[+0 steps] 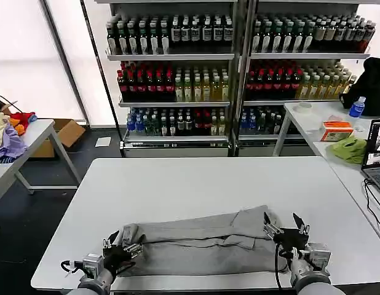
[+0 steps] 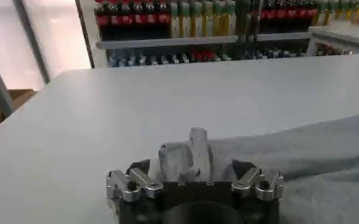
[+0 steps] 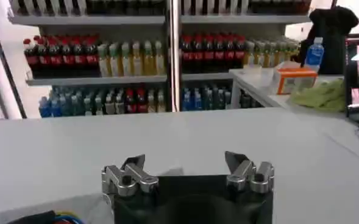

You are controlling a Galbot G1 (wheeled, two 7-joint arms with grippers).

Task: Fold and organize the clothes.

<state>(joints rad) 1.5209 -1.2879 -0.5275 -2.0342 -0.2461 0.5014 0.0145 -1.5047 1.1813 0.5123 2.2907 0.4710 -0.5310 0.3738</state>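
No writing can be read anywhere. A grey shirt (image 1: pixel 199 243) lies folded in a long band along the near edge of the white table (image 1: pixel 202 178). At its left end the left gripper (image 1: pixel 120 246) is closing around a raised fold. At its right end the right gripper (image 1: pixel 287 228) hangs open, empty. Beyond the table stand bottle shelves (image 1: pixel 178 74).

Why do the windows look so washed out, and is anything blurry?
Head view: daylight blows the windows white, while the grey shirt and table are evenly lit. Left wrist view: the shirt fold by the left tool looks soft. Right wrist view: the bottle shelves stay fairly clear.
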